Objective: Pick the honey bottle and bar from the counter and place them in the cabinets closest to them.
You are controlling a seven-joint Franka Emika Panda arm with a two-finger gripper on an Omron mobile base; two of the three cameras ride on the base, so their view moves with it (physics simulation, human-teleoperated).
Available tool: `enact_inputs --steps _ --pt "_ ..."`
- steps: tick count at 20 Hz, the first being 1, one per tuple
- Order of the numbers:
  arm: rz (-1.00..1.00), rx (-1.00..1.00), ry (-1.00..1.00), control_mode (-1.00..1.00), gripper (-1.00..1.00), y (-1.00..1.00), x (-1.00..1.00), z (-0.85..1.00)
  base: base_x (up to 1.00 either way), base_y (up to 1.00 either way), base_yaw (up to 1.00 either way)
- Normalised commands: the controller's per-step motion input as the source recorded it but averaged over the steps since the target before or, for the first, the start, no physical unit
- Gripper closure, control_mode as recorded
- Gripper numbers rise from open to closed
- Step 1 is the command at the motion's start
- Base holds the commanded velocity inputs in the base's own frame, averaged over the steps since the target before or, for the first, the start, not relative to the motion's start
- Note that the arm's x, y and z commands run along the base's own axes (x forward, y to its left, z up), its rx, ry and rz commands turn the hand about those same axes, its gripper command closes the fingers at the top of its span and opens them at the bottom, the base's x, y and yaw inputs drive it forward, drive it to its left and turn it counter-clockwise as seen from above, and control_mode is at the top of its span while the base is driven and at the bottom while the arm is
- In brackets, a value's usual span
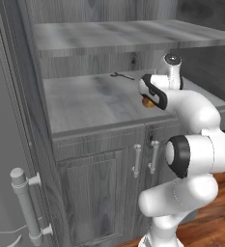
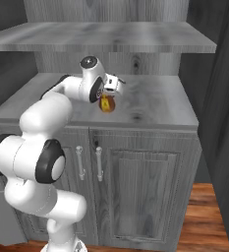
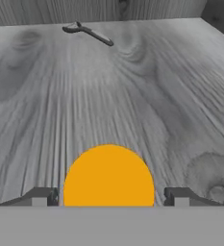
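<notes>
On cabinet shelf (image 2: 155, 106) | honey bottle (image 2: 106, 104) upright, cap toward camera | end effector (image 3: 108, 198) spread, flanking it

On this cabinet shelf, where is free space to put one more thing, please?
Most of the shelf is bare: the whole left side up to the cabinet wall, and, in the right base view, the right part toward the side wall. It is crowded near the middle, where the gripper hangs over the honey bottle. A small dark tool lies near the back wall.
</notes>
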Motion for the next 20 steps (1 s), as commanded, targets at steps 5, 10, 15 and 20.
enact_inputs --steps 5,10,15,20 --pt "0.00 0.00 -0.09 -1.00 -1.00 0.00 -0.18 0.00 0.00 0.00 0.00" --pt "0.00 0.01 -0.09 -1.00 -1.00 0.00 -0.32 0.03 0.00 0.00 0.00" --pt "0.00 0.01 -0.12 -1.00 -1.00 0.00 -0.74 0.07 0.00 0.00 0.00" --pt "0.00 0.03 -0.08 -1.00 -1.00 0.00 -0.89 0.23 0.00 0.00 0.00"
